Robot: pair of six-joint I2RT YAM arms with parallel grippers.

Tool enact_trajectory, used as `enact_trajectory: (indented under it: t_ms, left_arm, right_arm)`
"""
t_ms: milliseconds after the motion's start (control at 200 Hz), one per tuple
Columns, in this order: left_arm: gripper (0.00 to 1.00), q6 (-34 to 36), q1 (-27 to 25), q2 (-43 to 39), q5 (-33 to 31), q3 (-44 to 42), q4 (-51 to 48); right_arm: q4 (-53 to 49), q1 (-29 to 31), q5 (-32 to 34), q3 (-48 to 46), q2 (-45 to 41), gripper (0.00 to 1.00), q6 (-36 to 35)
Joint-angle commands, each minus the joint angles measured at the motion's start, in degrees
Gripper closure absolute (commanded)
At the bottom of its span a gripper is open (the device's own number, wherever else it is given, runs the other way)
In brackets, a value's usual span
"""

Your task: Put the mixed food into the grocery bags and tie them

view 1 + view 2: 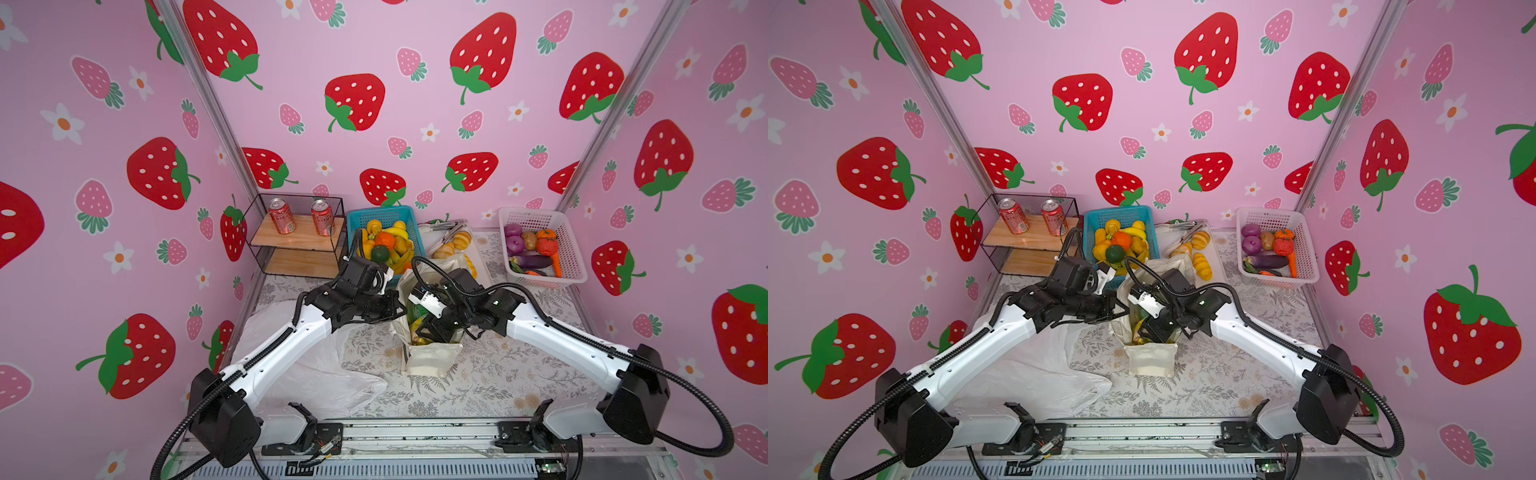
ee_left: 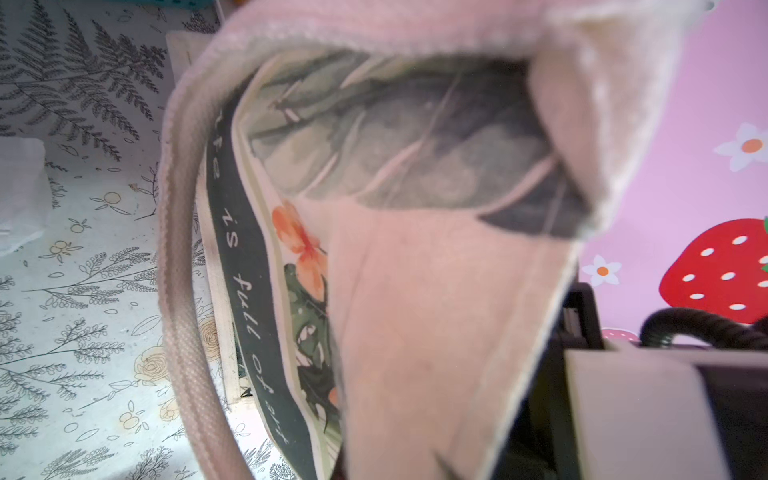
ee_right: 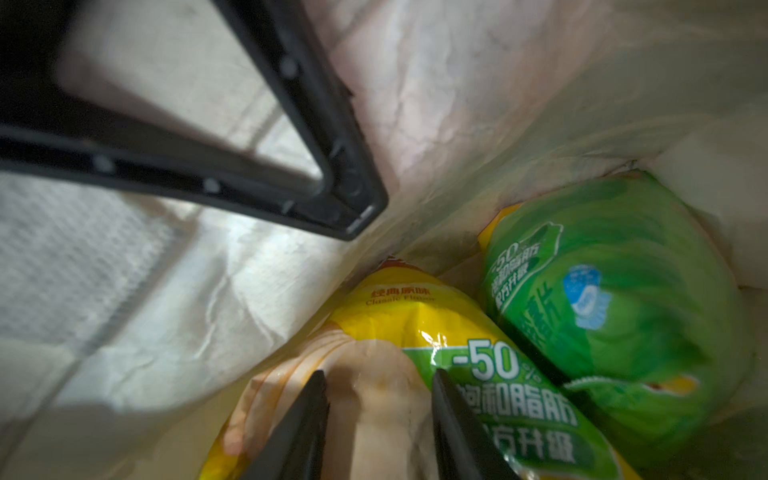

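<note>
I'm working over the floral-cloth surface point(image 1: 478, 374), which carries everything here. The white plastic bag point(image 1: 316, 374) lies flat and crumpled on its left side, partly under my left arm. The canvas tote point(image 1: 432, 357) stands upright near the middle, mouth up, between my two arms. At the back, the blue basket point(image 1: 353, 216) holds the toy fruits point(image 1: 384, 241), and the golden rolls point(image 1: 461, 240) lie just right of it, behind the tote.

Inside the tote, the right wrist view shows a green packet point(image 3: 623, 291) and a yellow packet point(image 3: 415, 320) lying side by side and touching.

My left claw point(image 1: 395, 307) is clenched on the tote's left rim, and the left wrist view is filled with its fabric and dark lettered band. My right claw point(image 3: 378, 374) is down inside the tote's mouth. Its jaws stand apart just over the yellow packet, with a pale rounded shape between them. I cannot tell whether they are grasping anything.
</note>
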Motion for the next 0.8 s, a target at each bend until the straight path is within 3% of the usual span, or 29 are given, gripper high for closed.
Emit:
enact_trajectory:
  t_ms: [0,85,105,275,495,625,720,795]
  left_arm:
    - [1.00,-1.1,0.7,-2.4,5.9,0.5,3.7]
    - [1.00,-0.9,1.0,-2.7,5.6,-0.3,3.5]
    - [1.00,-0.8,1.0,-2.7,5.5,-0.5,3.5]
    - [1.00,0.6,1.1,-3.3,2.0,-1.0,1.6]
    - [1.00,0.9,1.1,-3.7,1.3,-2.0,1.9]
    - [1.00,0.8,1.1,-3.6,1.1,-2.3,2.5]
    - [1.00,0.6,1.1,-3.3,1.1,-2.6,3.1]
    - [1.00,0.7,1.0,-3.0,1.3,-2.8,3.5]
  right_arm:
    - [0.5,0.2,2.5,-0.6,-1.7,0.53,-1.0]
    - [2.3,-0.1,1.9,0.0,-4.6,0.49,-0.4]
    - [2.8,-0.3,1.8,0.2,-5.8,0.44,-0.2]
    - [4.5,-4.4,4.4,1.2,-12.1,0.28,3.8]
    - [0.8,-11.5,21.5,2.0,-16.4,0.15,10.4]
    - [1.3,-12.9,26.1,-0.9,-14.5,0.14,13.9]
    - [7.2,-12.9,21.3,-4.4,-12.7,0.17,17.1]
    - [12.5,-12.9,16.4,-6.8,-12.0,0.28,19.6]
